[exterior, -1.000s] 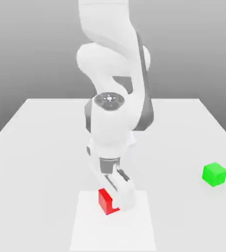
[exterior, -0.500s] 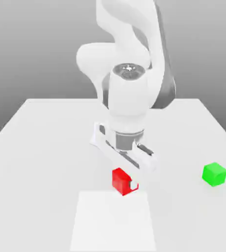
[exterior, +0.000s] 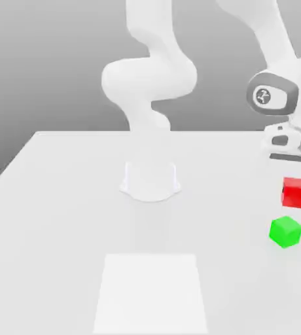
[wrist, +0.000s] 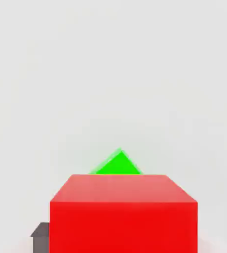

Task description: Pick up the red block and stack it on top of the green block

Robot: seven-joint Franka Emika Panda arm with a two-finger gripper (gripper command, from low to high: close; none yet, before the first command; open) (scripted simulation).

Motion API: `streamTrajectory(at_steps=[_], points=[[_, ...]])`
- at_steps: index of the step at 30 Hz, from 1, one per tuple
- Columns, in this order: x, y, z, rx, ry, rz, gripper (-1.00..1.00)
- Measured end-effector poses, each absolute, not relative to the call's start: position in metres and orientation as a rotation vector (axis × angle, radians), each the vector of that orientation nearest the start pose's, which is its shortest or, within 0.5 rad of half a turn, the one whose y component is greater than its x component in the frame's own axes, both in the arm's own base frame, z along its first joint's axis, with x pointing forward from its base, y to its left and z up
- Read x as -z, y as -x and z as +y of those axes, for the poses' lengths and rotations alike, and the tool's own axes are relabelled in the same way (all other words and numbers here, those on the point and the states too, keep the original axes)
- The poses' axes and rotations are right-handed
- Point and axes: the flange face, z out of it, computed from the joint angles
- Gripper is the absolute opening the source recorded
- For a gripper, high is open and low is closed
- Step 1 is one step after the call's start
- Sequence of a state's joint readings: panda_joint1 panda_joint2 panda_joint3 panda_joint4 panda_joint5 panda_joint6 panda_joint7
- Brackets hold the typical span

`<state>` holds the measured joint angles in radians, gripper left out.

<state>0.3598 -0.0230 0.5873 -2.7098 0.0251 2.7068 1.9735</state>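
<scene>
The red block (exterior: 296, 193) hangs in the air at the exterior view's right, held in my gripper (exterior: 298, 194), which is shut on it. Just below it and slightly toward the exterior view's left, the green block (exterior: 286, 232) rests on the white table (exterior: 61, 216). A small gap separates the two cubes. In the hand view the red block (wrist: 123, 213) is large and close, and a corner of the green block (wrist: 118, 164) peeks out from behind it. A dark fingertip (wrist: 40, 236) shows beside the red block.
A lighter square patch (exterior: 150, 292) marks the table near its front edge. The arm's round base (exterior: 150, 180) stands at the table's middle, with the white links arching up and over toward the exterior view's right.
The arm has lifted the red block off the light square patch and swung it far toward the exterior view's right, to just above the green block. The green block has not moved.
</scene>
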Motion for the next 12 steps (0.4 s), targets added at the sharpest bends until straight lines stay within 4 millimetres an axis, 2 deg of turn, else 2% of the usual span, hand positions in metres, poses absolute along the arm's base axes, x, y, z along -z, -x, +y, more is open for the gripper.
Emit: streamTrajectory(at_steps=[4, 9, 10, 12], points=[[-0.218, -0.241, 0.33, 0.006, 2.703, 1.567, -1.0], [-0.187, -0.236, 0.328, 0.001, 2.718, 1.562, -1.0], [-0.182, -0.235, 0.328, 0.001, 2.721, 1.562, 1.0], [-0.182, -0.235, 0.328, 0.001, 2.721, 1.562, 1.0]])
